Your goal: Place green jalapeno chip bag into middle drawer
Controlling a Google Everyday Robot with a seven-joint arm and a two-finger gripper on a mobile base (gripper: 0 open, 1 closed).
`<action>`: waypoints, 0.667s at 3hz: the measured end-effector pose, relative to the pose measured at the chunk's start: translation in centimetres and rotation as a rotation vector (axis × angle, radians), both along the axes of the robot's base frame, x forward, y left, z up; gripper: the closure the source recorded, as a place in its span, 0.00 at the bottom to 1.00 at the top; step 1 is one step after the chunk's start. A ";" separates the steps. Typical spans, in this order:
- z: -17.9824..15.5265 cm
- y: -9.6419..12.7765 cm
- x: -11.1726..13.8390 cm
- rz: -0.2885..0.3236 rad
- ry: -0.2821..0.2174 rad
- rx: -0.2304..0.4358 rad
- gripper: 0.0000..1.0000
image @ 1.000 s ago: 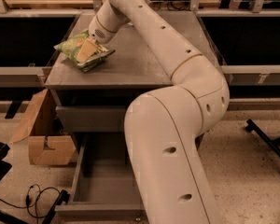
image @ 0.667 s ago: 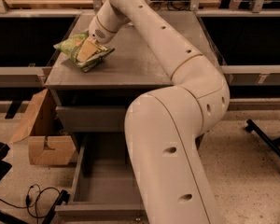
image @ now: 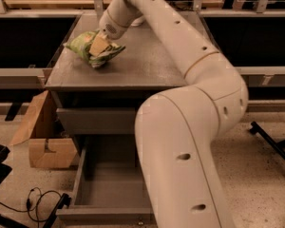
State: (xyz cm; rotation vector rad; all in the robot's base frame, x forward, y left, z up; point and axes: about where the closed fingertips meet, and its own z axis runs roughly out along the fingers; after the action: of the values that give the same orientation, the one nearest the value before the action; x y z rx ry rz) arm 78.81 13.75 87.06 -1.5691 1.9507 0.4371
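Observation:
The green jalapeno chip bag [image: 81,43] is at the back left of the grey cabinet top [image: 147,63], crumpled, with white edges. My gripper [image: 99,45] comes down from the long white arm [image: 180,46] and is shut on the bag's right part, its tan fingers [image: 98,43] pressed into the packet. The middle drawer [image: 109,194] is pulled open low at the front of the cabinet, and its grey inside is bare. My arm's large lower link [image: 180,165] hides the drawer's right side. The drawer front above it [image: 97,120] is closed.
An open cardboard box [image: 42,137] stands on the floor left of the cabinet. Black cables [image: 38,198] and a dark object lie at the lower left. A black stand leg [image: 275,144] reaches in from the right. Metal rails run behind and beside the cabinet.
The gripper and the bag have shifted slightly right and up on the cabinet top. The drawer has stayed open.

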 end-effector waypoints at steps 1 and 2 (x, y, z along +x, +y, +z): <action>3.8 -4.8 -2.0 -0.094 0.006 -0.013 1.00; 8.6 -9.5 -6.6 -0.231 0.018 0.024 1.00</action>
State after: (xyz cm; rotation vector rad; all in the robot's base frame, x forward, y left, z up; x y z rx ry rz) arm 72.21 4.29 95.65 -1.3097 2.1016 0.3772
